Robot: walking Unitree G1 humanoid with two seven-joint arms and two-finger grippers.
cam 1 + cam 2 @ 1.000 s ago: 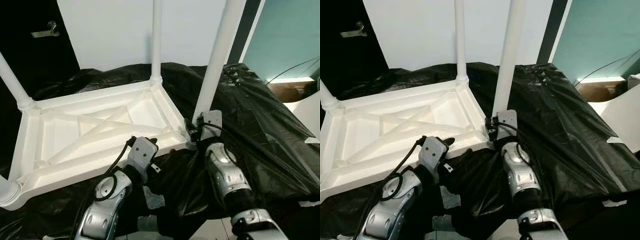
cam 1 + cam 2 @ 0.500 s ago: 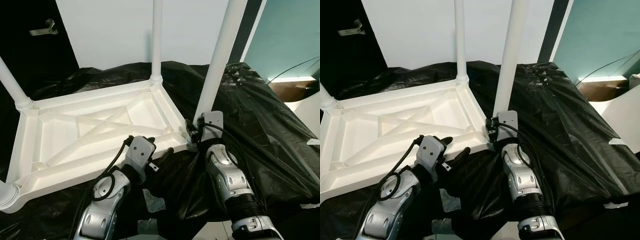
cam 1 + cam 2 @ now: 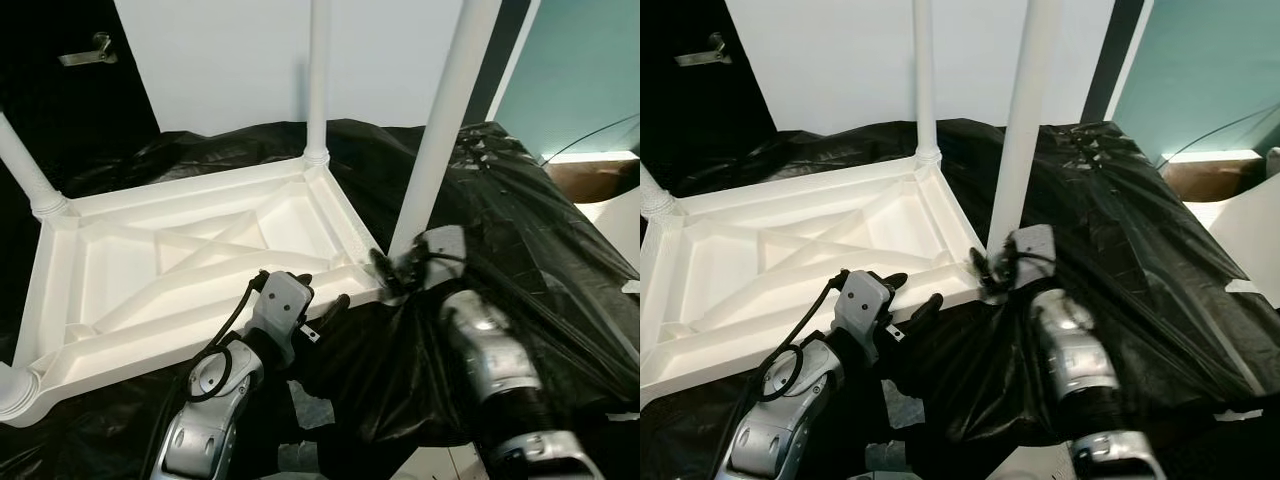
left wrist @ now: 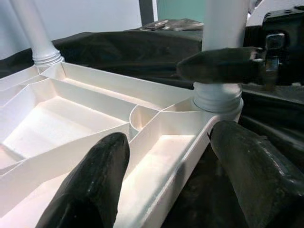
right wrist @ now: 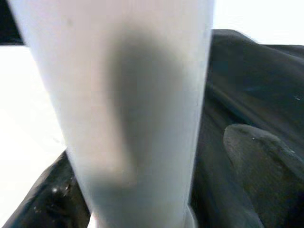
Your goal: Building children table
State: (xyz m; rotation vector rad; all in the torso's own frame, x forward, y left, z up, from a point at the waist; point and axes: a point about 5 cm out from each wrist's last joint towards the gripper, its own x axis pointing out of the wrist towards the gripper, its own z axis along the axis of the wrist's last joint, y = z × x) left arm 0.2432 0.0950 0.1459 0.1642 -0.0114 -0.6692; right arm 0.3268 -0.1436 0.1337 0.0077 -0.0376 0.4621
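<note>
My left pincer (image 3: 318, 300) sits at the near edge of the upturned white table (image 3: 190, 265), its two black fingers (image 4: 95, 175) spread wide apart and released, one over the ribbed underside and the other outside the rim above the black sheet (image 3: 520, 230). Nothing is held between them. Just beside it, at the table's near right corner, my right pincer (image 3: 388, 268) is at the base of the near leg (image 3: 440, 120); in my right wrist view the leg (image 5: 128, 109) stands between my fingers (image 5: 256, 161), with one finger close alongside it, but I cannot tell whether they press on it. The leg stands upright in its corner socket. The table lies upside down on the black sheet. Farther off, a second leg (image 3: 318, 80) rises from the far right corner, and a third (image 3: 25, 165) tilts up from the far left corner.
</note>
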